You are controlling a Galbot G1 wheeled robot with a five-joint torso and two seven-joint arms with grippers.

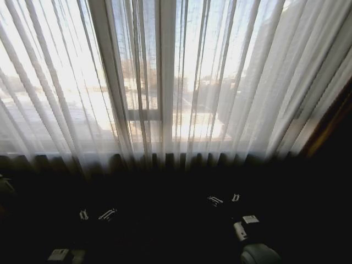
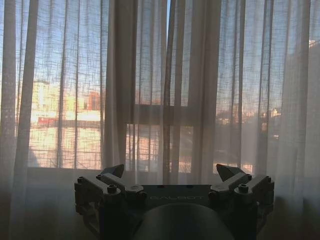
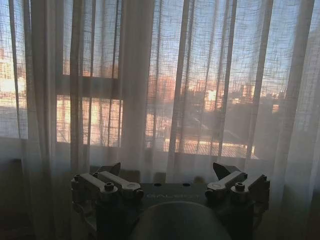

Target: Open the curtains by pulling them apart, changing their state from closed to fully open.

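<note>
You are at the start: the curtains (image 1: 181,82) hang closed across the whole window ahead of you, their inner edges meeting just left of centre by the dark window frame (image 1: 144,114). Nothing is grasped yet. Your left gripper (image 2: 170,172) and right gripper (image 3: 167,170) both sit low, short of the fabric, jaws spread wide and empty. Judging from this, the reach is the step in hand; next you need each arm raised to an inner pleat, jaws closed on the cloth, then drawn outward.
</note>
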